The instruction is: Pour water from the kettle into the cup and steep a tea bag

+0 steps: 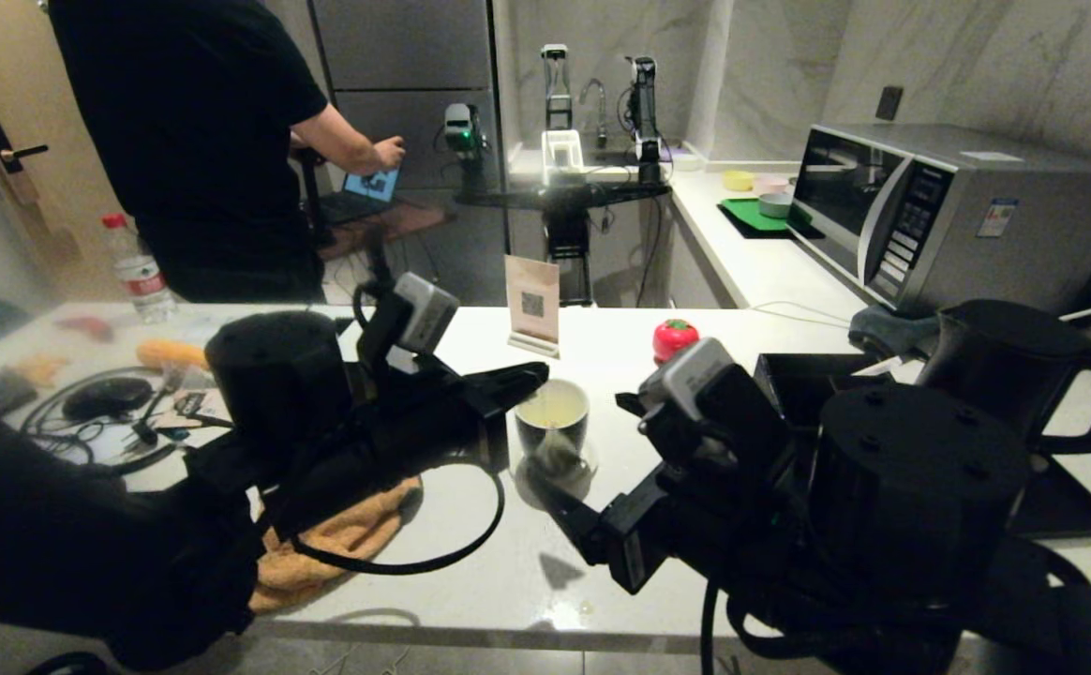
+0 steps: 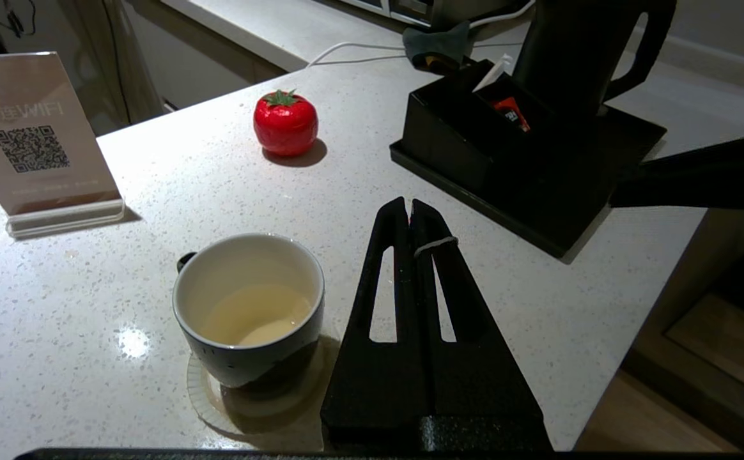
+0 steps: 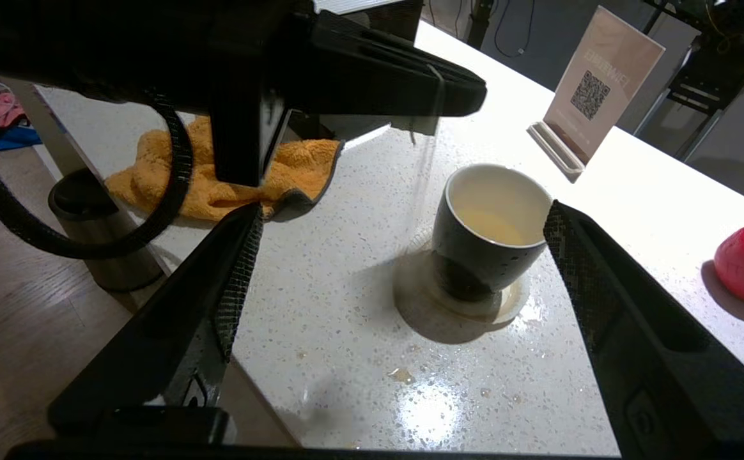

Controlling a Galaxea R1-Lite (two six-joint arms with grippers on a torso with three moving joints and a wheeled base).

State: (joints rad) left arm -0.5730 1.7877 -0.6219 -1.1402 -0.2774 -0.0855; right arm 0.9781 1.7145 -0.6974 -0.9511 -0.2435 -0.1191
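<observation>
Your left gripper [image 1: 531, 375] sat left of centre, fingers pressed together on a thin string beside the cup [image 1: 552, 418]. Cup mid-frame held pale water [image 2: 254, 313], so pouring looked done; tea bag visible outside the cup wall. Right gripper [image 3: 404, 281] fingers wide apart, empty. Kettle [image 1: 1023, 375] parked far right

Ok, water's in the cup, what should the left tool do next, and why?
Probably carry the left tool over the cup and lower. It is shut on the string, and the tea bag seems to hang outside the cup wall, not in the water.
</observation>
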